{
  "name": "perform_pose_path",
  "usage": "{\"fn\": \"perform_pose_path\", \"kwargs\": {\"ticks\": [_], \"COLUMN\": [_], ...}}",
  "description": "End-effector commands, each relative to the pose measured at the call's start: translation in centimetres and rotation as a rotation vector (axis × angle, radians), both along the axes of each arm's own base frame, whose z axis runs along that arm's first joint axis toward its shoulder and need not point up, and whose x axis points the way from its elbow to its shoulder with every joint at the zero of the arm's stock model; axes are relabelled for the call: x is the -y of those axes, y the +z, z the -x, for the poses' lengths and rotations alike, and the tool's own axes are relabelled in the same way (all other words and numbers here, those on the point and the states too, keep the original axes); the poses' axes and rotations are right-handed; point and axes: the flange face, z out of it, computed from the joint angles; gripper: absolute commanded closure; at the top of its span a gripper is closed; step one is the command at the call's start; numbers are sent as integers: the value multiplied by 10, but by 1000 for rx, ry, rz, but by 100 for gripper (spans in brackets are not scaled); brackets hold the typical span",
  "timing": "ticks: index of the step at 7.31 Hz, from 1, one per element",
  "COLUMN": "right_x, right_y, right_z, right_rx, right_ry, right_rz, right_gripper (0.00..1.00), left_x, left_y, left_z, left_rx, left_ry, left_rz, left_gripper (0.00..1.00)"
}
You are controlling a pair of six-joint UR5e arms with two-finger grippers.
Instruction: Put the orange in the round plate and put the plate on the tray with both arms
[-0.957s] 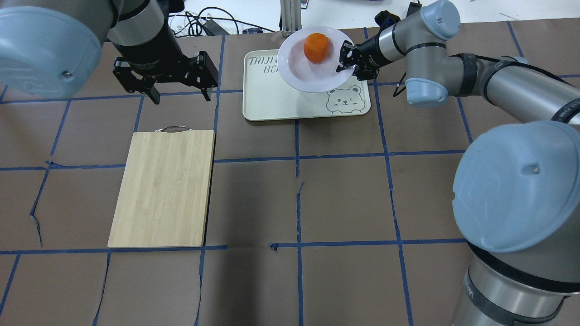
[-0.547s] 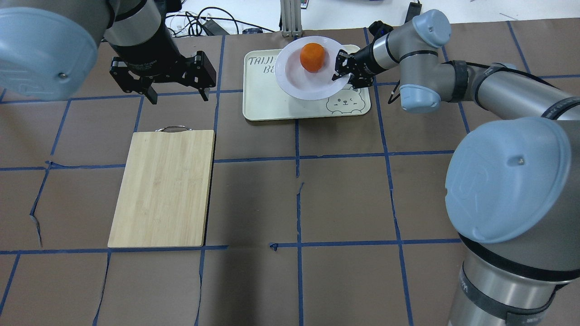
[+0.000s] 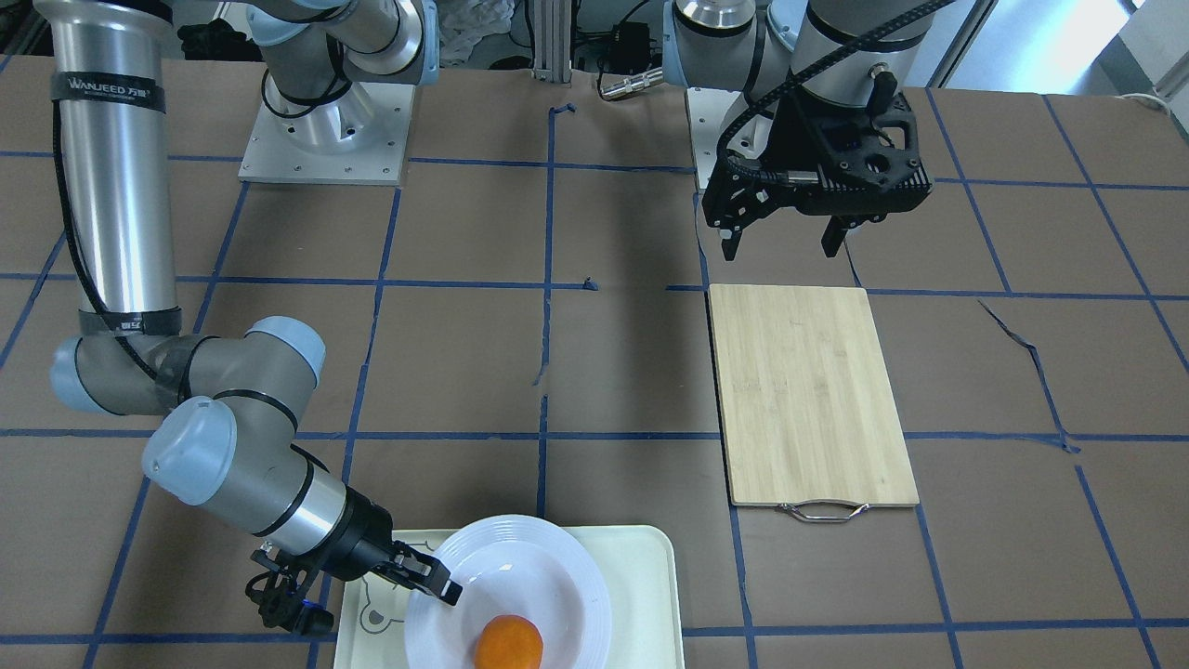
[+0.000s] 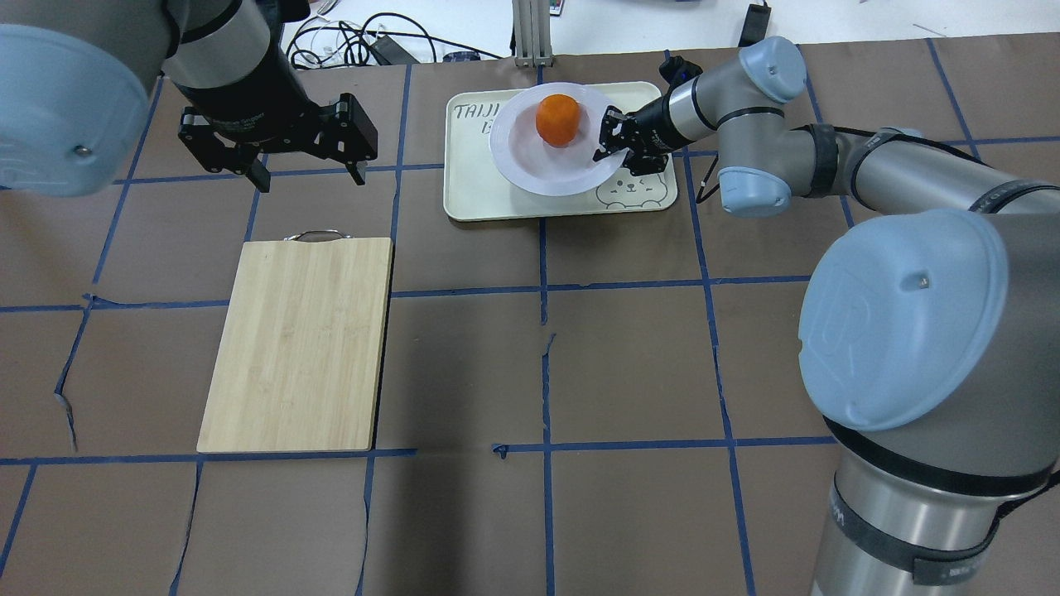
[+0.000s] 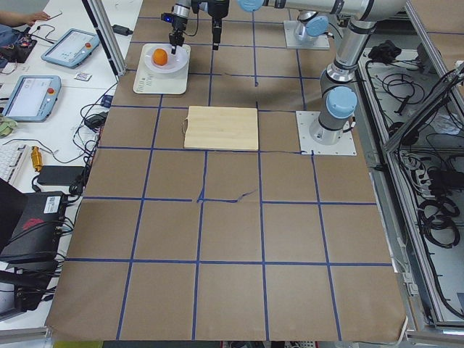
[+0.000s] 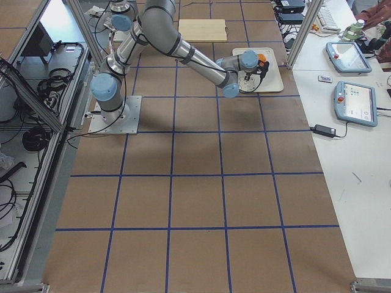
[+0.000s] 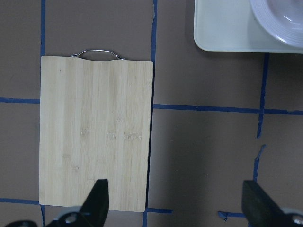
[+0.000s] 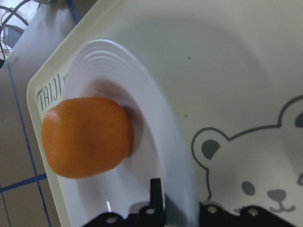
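1. Two shifts show within the last second: the right end effector has brought the round plate lower and inward, so it now lies inside the outline of the tray rather than appearing to hang past its far edge; the left end effector has drifted further to its own side.
2. In my judgement this puts the task near its end; the orange is already in the plate, and what remains is to settle the plate flat and let go.
3. The right end effector is clamped on the plate's rim, on the side toward the bear face; the left one is empty, jaws wide apart, hovering over the counter beyond the bamboo cutting board.
4. The plate is glossy white with a ridged rim; in the right wrist view it seems tilted, with shadow on the tray beneath; whether it rests fully I cannot tell.
5. The orange is bright, dimpled and small against the plate; it sits in the sunken centre.
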Motion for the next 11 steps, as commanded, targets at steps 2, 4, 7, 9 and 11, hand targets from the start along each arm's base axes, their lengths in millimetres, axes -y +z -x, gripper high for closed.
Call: {"fn": "perform_pose_path", "kwargs": {"ticks": [2,4,7,9,11], "right_x": [-1,9,33,50,32], "right_y": [-3,21,70,119,182], "right_z": [0,9,28,35,45], "right_rx": [5,-20,-176,-241,-452], "right_ry": [0,-2,125,134,161], "right_rz": [-11,45,98,20,-142], "right_gripper": [58,46,43,42,42], "left_x": [1,1,3,3,2], "left_y": [0,0,5,4,5], "left_z": [-5,-4,-7,-6,-6], "left_rx": [-2,-7,-11,-10,-6], "left_ry": [9,11,17,15,14], "left_rz": [0,1,10,7,4], "left_gripper": [0,0,0,0,0]}}
